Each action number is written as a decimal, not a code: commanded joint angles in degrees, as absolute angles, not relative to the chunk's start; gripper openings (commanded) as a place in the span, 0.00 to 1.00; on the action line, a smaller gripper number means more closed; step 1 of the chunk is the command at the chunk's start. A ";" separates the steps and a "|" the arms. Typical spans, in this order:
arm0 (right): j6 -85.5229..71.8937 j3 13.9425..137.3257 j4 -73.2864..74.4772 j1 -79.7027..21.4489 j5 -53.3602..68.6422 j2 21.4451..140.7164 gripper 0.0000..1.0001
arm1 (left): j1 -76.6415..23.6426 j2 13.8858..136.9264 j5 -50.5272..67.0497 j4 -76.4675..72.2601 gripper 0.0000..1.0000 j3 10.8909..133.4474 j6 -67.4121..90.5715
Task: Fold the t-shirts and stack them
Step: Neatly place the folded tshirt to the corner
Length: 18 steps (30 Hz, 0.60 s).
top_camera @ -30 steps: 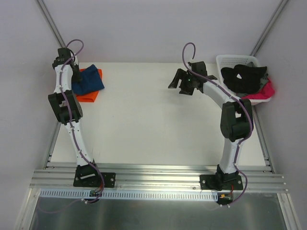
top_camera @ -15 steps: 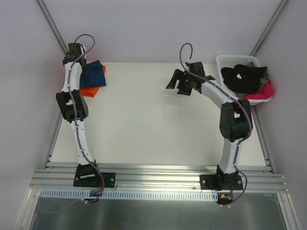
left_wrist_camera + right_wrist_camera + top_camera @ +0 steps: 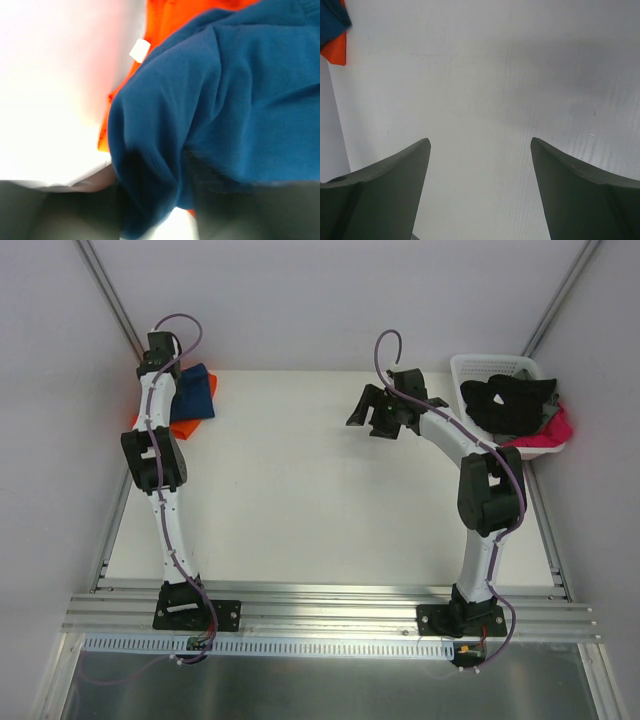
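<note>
The navy blue t-shirt lies bunched on the orange t-shirt at the table's far left corner. My left gripper reaches over them. In the left wrist view a fold of the navy t-shirt runs between the dark fingers, and the left gripper is partly open; the orange t-shirt shows beneath with a white tag. My right gripper is open and empty above the bare table, also in the right wrist view. The chest print is hidden.
A white basket at the far right holds black cloth and pink cloth. Metal posts stand at the back corners. The shirts' edge shows at the top left of the right wrist view.
My left arm has stretched toward the far left corner, and the navy and orange shirts have shifted back and left with it. The right arm has barely moved.
</note>
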State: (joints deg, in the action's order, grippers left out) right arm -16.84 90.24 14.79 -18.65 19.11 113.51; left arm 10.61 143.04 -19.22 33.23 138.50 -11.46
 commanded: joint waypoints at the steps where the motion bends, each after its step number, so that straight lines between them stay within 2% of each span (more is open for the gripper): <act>1: -15.82 90.00 13.01 -19.16 18.11 110.13 0.86 | 11.25 142.91 -23.91 30.50 0.54 139.39 -12.22; 2: -15.82 89.91 12.92 -19.16 18.11 110.04 0.86 | 11.34 143.00 -23.65 30.50 0.64 139.31 -11.96; 3: -15.73 89.83 12.92 -19.25 18.02 109.95 0.86 | 11.08 143.09 -24.16 30.41 0.87 139.22 -11.87; 4: -15.73 89.82 12.92 -19.25 18.02 109.86 0.86 | 10.99 143.17 -24.60 30.41 0.96 139.13 -11.78; 5: -15.65 89.82 12.92 -19.25 18.02 109.86 0.86 | 10.99 143.17 -24.96 30.41 0.99 139.13 -11.34; 13: -14.24 90.17 13.18 -19.34 17.67 108.99 0.87 | 9.58 139.58 -30.94 28.57 0.99 140.89 -10.02; 18: -7.66 93.07 15.64 -19.34 14.07 107.67 0.90 | 3.98 130.64 -23.84 29.35 0.99 135.80 -7.74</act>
State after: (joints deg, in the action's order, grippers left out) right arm -13.19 90.08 15.09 -18.70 16.75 113.10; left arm 8.75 141.84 -27.03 30.24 137.01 -10.17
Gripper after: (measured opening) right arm 0.900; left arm 0.992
